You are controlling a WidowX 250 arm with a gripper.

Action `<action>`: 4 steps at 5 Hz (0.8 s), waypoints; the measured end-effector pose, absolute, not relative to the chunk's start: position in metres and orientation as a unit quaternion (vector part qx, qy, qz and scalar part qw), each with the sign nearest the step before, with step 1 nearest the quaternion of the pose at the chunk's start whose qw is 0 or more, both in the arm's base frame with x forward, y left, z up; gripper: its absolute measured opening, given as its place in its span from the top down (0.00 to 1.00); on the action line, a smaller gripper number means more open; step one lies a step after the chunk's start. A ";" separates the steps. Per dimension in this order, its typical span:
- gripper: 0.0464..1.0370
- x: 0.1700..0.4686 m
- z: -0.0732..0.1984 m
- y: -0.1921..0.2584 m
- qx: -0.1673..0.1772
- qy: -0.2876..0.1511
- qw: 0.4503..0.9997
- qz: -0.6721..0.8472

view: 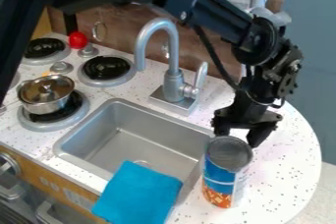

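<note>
The gripper (238, 138) hangs over the right side of the counter, its two fingers apart on either side of the top rear of a can (219, 179). This can has a grey top and a blue and orange label, and it stands upright just right of the sink. Whether the fingers touch its rim I cannot tell. A blue cloth (139, 194) lies over the sink's front edge, left of the can.
The metal sink (118, 165) with its faucet (173, 66) is left of the gripper. A lidded pot (46, 94) sits on a front burner at the left. A red ball-like object (77, 40) is behind, near the burners.
</note>
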State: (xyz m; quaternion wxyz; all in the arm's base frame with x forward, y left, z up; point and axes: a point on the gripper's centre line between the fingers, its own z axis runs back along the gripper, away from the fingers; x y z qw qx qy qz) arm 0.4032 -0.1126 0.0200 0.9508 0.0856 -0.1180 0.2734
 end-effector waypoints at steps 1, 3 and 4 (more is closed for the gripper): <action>0.04 0.398 0.027 -0.113 0.078 -0.123 0.952 0.269; 0.04 0.383 0.021 -0.112 0.084 -0.113 0.957 0.252; 0.04 0.380 0.030 -0.115 0.075 -0.123 0.958 0.247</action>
